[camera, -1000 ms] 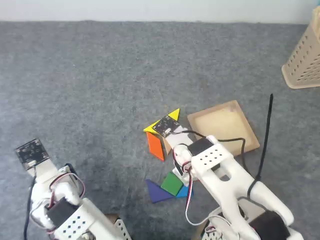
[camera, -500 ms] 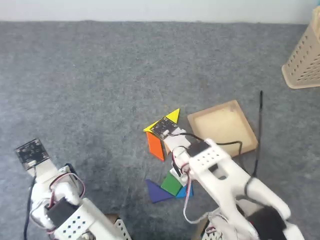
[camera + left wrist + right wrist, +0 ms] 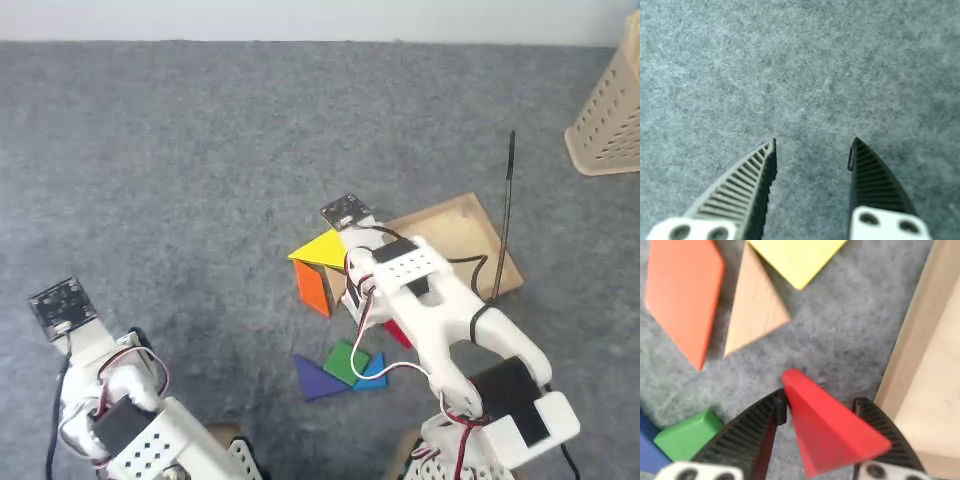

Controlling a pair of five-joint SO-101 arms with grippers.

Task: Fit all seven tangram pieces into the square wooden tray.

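Just beside the wooden tray (image 3: 920,340), the right gripper (image 3: 822,400) pinches a red triangle (image 3: 832,435) (the left gripper (image 3: 815,142) gapes over carpet (image 3: 800,60)).

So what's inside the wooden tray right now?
The part of the tray you can see is bare wood, no pieces. The right arm covers one corner, so that bit is hidden.

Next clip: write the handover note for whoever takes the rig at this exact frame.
Right gripper: shut on the red triangle, beside the tray wall.
Left gripper: open over bare carpet.
On the carpet: yellow triangle, orange piece and wood triangle by the tray; green piece, purple triangle and blue piece nearer the arm bases.
Done: no piece seen in the tray.
Left: all seven, red probably first.
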